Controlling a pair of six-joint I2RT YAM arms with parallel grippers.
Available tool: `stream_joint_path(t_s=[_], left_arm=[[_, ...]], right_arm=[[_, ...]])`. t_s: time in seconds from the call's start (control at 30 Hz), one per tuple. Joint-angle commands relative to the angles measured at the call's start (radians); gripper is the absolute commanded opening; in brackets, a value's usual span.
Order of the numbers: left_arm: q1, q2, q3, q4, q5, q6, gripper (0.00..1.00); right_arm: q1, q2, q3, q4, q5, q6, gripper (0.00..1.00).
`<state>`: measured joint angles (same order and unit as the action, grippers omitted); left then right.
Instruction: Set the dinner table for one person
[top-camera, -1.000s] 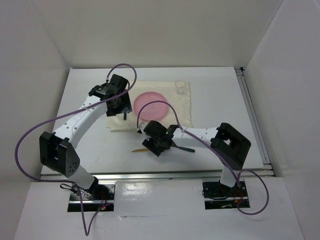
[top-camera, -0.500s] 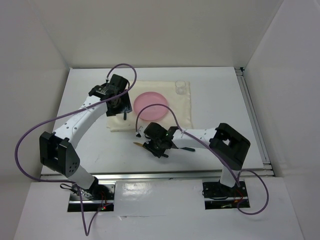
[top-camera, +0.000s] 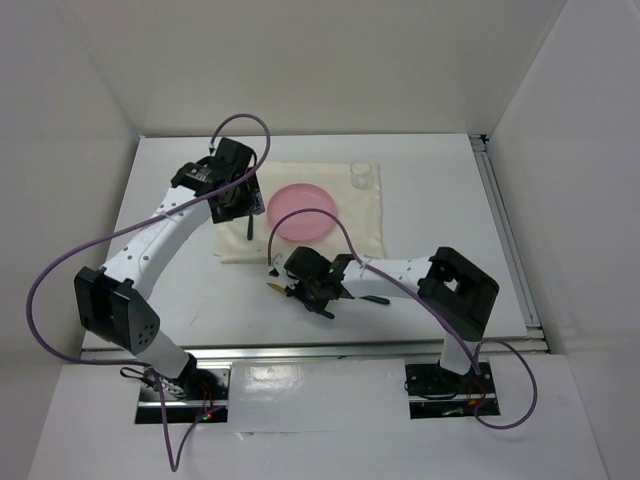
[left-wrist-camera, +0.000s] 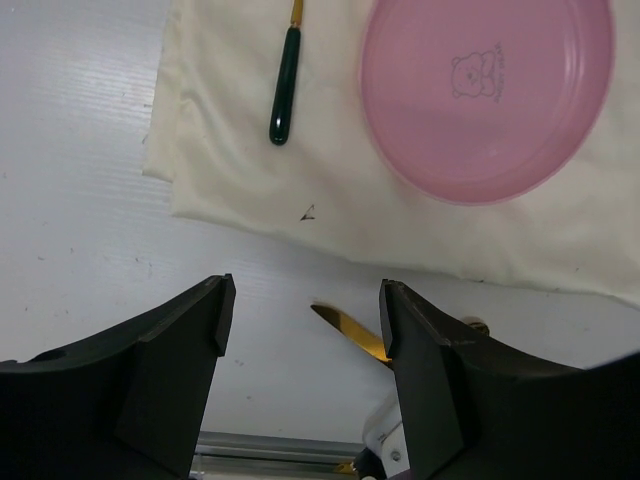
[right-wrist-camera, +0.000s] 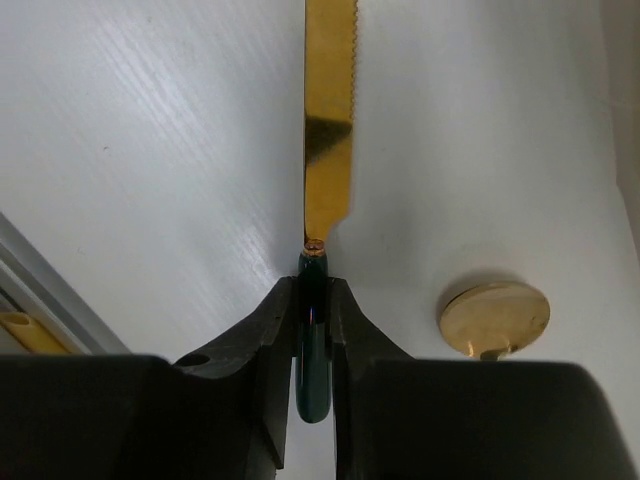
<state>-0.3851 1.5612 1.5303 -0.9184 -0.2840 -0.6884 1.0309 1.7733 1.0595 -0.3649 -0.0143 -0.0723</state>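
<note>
White matte tabletop (top-camera: 430, 200) fills the floor of the enclosure, with metal rails along its right and near edges, and carries everything shown. A cream cloth (top-camera: 365, 215) lies on its far central part. A pink plate (top-camera: 302, 210) sits on the cloth, at the cloth's middle; the left wrist view shows a small bear mark printed in it. A clear glass (top-camera: 361, 175) stands at the cloth's far right corner. A utensil (left-wrist-camera: 284, 95) with a green handle and a gold neck lies on the cloth's left part, beside the plate and apart from it; its working end is out of view.

Left tool (left-wrist-camera: 305, 295) hangs over the cloth's left edge with its jaws wide and nothing between them.

Right tool (right-wrist-camera: 312, 300) is low over the bare tabletop between the cloth's near edge and the tabletop's near edge, just off the middle of the cloth's near edge. Its jaws are narrow and press on both sides of the green handle of a knife (right-wrist-camera: 328, 130), whose gold serrated blade projects straight out beyond the fingertips. Whether the blade rests on the tabletop or is just clear of it cannot be told. The gold bowl of a spoon (right-wrist-camera: 495, 318) lies on the tabletop just beside the knife, not touching it.
</note>
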Motion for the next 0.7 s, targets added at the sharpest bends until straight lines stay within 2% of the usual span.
stream_joint_path(t_s=[0.0, 0.37, 0.53, 0.67], left_arm=[[-0.005, -0.029, 0.071, -0.016, 0.012, 0.004, 0.77], [-0.005, -0.058, 0.211, -0.063, 0.011, 0.013, 0.78], [0.025, -0.069, 0.245, -0.073, 0.002, 0.023, 0.78], [0.034, -0.081, 0.245, -0.073, 0.002, 0.023, 0.78]], right_arm=[[0.018, -0.087, 0.04, -0.029, 0.019, 0.015, 0.0], [0.018, -0.219, 0.06, -0.12, 0.129, 0.094, 0.0], [-0.11, -0.302, 0.071, -0.163, 0.117, 0.239, 0.0], [-0.212, -0.279, 0.134, -0.198, 0.105, 0.331, 0.0]])
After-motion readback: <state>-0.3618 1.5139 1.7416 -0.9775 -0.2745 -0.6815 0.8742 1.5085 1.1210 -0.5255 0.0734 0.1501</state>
